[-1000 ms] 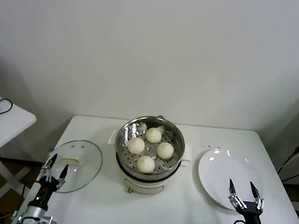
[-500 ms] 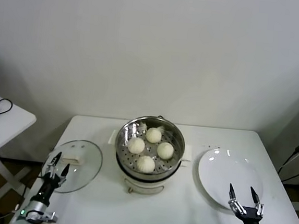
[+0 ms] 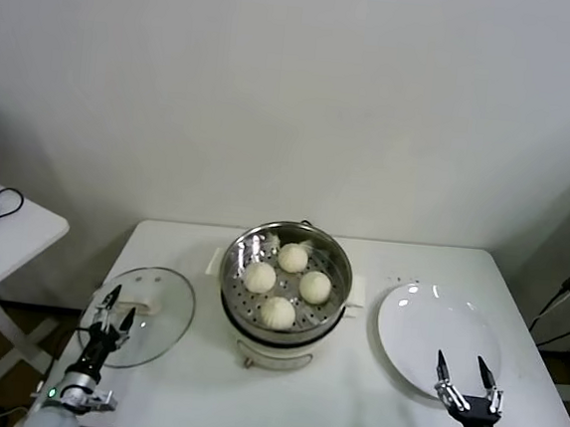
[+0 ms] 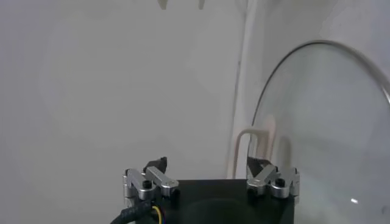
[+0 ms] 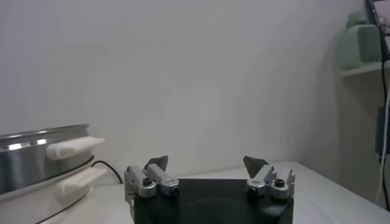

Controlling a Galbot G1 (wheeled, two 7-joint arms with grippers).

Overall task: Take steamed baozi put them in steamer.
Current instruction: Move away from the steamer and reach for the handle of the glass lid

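All four baozi (image 3: 278, 311) sit inside the steamer (image 3: 285, 285), both grippers beside it look empty and open, so the job seems done.

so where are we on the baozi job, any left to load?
Done: all four steamed baozi sit on the perforated tray in the steamer, and the white plate holds none. In hand: nothing; left gripper is open and empty over the near edge of the glass lid, right gripper open and empty at the plate's near edge. Left: no buns to move; the lid is off.
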